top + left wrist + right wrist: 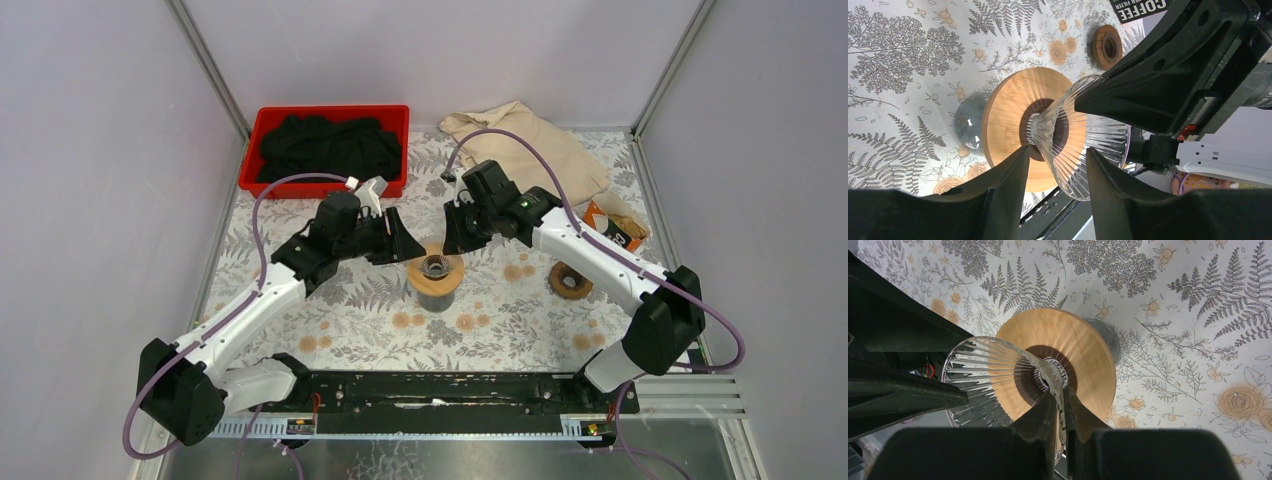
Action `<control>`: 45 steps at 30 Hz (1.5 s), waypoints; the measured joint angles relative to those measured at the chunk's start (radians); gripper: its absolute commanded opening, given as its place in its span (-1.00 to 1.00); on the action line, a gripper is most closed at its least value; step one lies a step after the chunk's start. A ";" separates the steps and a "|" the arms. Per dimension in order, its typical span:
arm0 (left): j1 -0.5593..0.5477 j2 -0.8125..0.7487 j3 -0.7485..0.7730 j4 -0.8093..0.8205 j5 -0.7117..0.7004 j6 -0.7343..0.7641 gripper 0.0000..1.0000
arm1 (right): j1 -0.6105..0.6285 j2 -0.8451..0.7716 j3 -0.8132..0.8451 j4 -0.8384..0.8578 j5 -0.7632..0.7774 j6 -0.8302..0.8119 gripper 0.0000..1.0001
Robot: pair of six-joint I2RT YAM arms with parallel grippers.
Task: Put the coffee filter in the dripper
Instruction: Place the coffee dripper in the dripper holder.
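Observation:
The glass dripper (435, 268) with its round wooden collar (1008, 107) sits on a glass carafe (435, 297) at the table's middle. My right gripper (1062, 400) is shut on the dripper's ribbed glass wall (993, 375), one finger inside and one outside. My left gripper (1058, 157) is open on the opposite side, its fingers straddling the glass wall (1088, 135) with gaps. Both grippers meet over the dripper in the top view, left (405, 243) and right (455, 235). No loose coffee filter shows; the inside of the dripper looks bare.
An orange coffee filter box (617, 228) lies at the right, its label showing in the left wrist view (1140, 7). A wooden ring (571, 281) lies near it. A red bin (397, 120) with black cloth and a beige cloth (530, 145) are at the back.

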 measured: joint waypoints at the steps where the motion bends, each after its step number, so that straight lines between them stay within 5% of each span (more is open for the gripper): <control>1: -0.002 0.002 0.000 -0.002 -0.004 0.002 0.02 | 0.000 0.000 0.000 0.000 0.000 0.000 -0.63; 18: -0.027 0.010 0.000 -0.015 -0.044 0.019 -0.10 | 0.000 -0.047 0.000 0.014 0.002 -0.006 -0.42; 31: -0.038 0.032 0.012 -0.024 -0.054 0.026 -0.50 | 0.000 -0.058 -0.017 0.007 0.027 -0.007 -0.89; 45: -0.045 0.043 0.018 -0.039 -0.085 0.029 -0.65 | 0.000 -0.055 -0.024 0.021 0.029 -0.006 -1.00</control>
